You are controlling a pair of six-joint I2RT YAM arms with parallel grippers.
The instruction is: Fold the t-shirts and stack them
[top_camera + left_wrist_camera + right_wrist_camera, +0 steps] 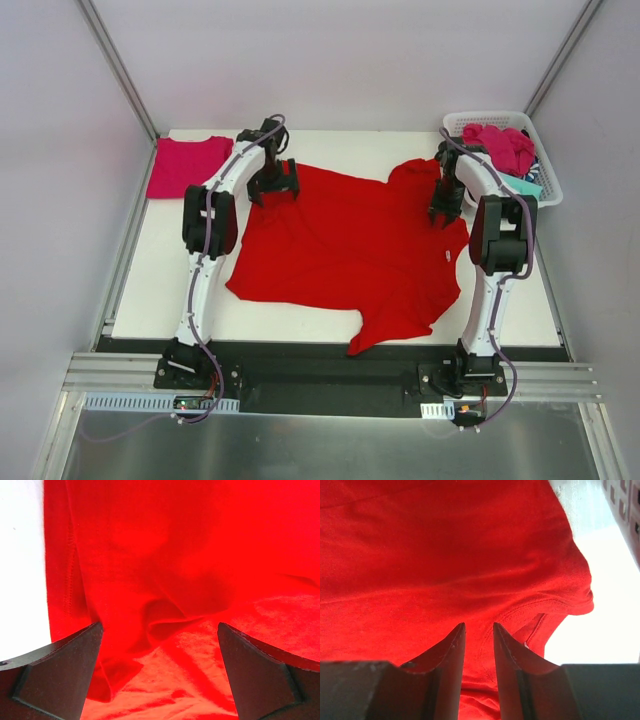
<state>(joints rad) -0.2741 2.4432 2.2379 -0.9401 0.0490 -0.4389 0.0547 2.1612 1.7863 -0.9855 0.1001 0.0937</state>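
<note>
Left gripper point(273, 186): the fingers point(60, 675) stand wide apart and hold nothing. The red t-shirt point(350, 250) fills the space between them and beyond their tips, and a loose fold of cloth lies between the two pads. The stitched hem of the shirt runs past the outer side of the left-hand finger. Outside that hem is bare white table point(20, 555).

Right gripper point(445, 212): the fingers point(445, 665) stand narrow, with a slim gap between the tips. Red cloth shows through the whole length of the gap. It cannot be told whether the fingers pinch the cloth or only sit just above it. The ribbed collar seam curves past the tips and off to the right-hand finger's side. The shirt edge ends just beyond that finger, with white table after it.

Workpiece location: the red t-shirt lies spread open across the middle of the table, reaching from the left gripper's fingers to the right gripper's fingers. One sleeve points toward the arm bases.

Other items: a magenta-pink t-shirt point(185, 165) lies folded flat, well outside the left gripper's fingers, near the far corner. A white lattice basket point(545, 180) stands just outside the right gripper's fingers. It holds a crumpled magenta t-shirt point(500, 145) with a teal one point(525, 185) beneath it.
</note>
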